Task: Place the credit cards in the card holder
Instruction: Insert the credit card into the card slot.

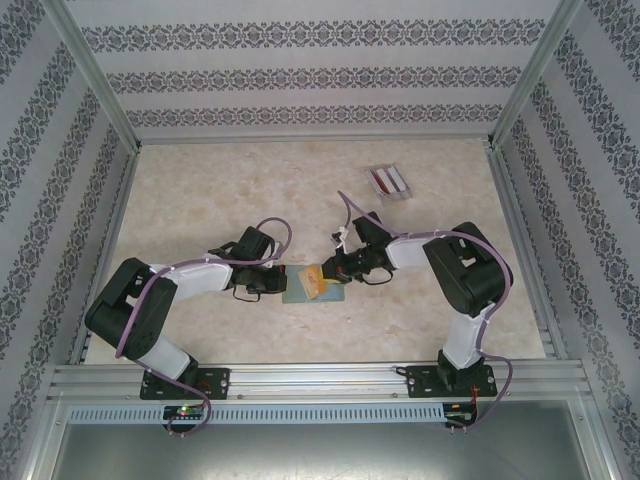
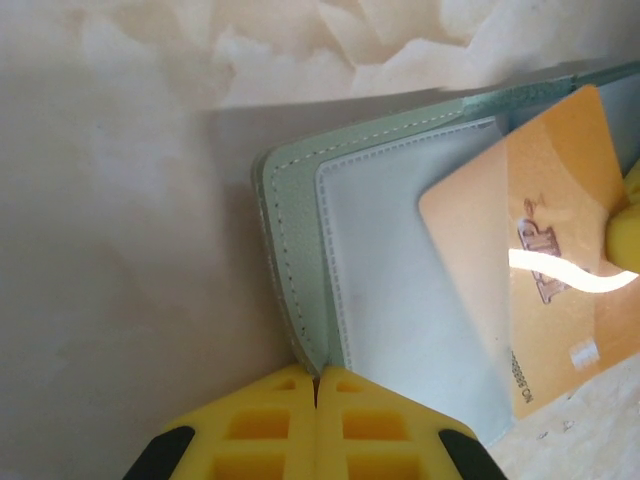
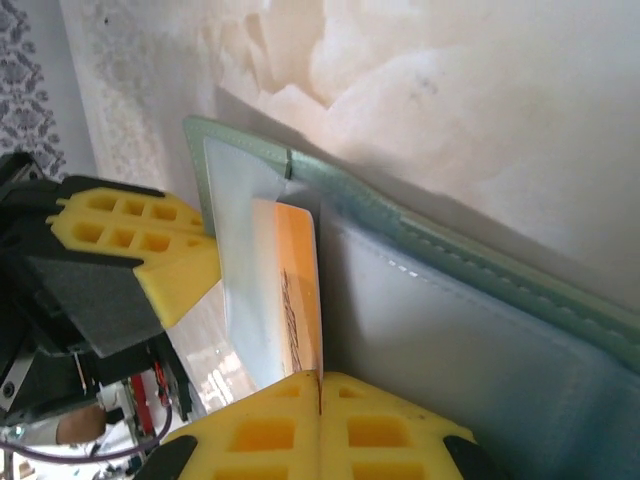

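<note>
The step in hand is the insertion of one card. The card holder (image 2: 300,230) lies open on the bench (image 1: 220,200), midway between the two arms. The left tool (image 2: 316,395) is closed tight on the edge of its cover, pinning it. The right tool (image 3: 318,400) is clamped on the end of an orange card (image 3: 300,290), whose leading edge sits under the translucent pocket (image 2: 400,280); most of the card is outside it and lies at a slant to the pocket's mouth.

The next move probably calls for the right arm to square the card to the opening and push it further along the pocket, while the left grip holds the cover flat; only then should the right tool let go. More cards (image 1: 385,180) wait in the clear tray (image 1: 403,192), well apart at the far right.

Both arms are folded with elbows outward, forearms reaching inward and low, wrists facing each other over the holder.
</note>
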`<state>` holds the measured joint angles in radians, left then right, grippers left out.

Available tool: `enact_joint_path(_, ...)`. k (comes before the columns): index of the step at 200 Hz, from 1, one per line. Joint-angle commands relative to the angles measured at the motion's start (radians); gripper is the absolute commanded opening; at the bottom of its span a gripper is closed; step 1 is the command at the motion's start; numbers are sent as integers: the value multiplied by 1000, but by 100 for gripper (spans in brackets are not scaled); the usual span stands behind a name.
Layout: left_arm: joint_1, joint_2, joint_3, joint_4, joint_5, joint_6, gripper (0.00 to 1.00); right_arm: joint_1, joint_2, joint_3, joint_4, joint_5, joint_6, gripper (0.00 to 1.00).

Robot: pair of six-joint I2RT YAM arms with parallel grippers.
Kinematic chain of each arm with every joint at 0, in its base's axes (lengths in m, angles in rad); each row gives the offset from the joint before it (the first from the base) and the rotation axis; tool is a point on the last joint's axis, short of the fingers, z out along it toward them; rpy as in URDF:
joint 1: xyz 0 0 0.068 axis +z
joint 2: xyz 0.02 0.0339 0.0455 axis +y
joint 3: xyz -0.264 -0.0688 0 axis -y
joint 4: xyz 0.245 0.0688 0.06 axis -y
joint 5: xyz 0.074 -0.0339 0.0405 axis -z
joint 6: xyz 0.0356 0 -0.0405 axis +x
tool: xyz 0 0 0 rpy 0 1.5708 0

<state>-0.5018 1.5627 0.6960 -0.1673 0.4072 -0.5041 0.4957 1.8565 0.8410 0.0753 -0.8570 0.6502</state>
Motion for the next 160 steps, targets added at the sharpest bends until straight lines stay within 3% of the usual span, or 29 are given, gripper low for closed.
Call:
enact_joint_path(1,5,47,-25,-3,2,-4,2,17,-22,-35,83,116,75,3)
enact_joint_path(88,4,45,-63,37,7,-44,2,116,-86,-112,203,302,223,3)
enact_joint_path(114,4,50,-80,62,6,-70,2,151,-86,-106,217,372,280,11)
enact_joint_path(160,4,62,-78,76,17,-91,1,224,-45,-60,233,384,319,14)
